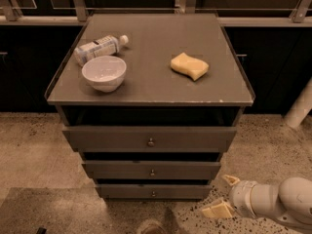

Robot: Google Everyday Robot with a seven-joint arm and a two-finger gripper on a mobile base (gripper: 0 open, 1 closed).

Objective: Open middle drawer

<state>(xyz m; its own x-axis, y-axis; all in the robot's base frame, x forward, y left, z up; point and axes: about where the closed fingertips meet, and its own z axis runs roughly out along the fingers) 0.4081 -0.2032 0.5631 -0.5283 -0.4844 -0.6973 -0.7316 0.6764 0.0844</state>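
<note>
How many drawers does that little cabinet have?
3, stacked under the tabletop: the wide top drawer, the middle drawer below it, and the smallest bottom drawer nearest the floor. The gripper, fingers open, hovers low to their right. None seems hidden.

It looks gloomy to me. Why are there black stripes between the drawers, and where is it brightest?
Camera view: the stripes are shadowed gaps above each front, including the middle drawer; the bowl and the open gripper, low right near the floor, catch most light; behind the cabinet it is nearly black.
</note>
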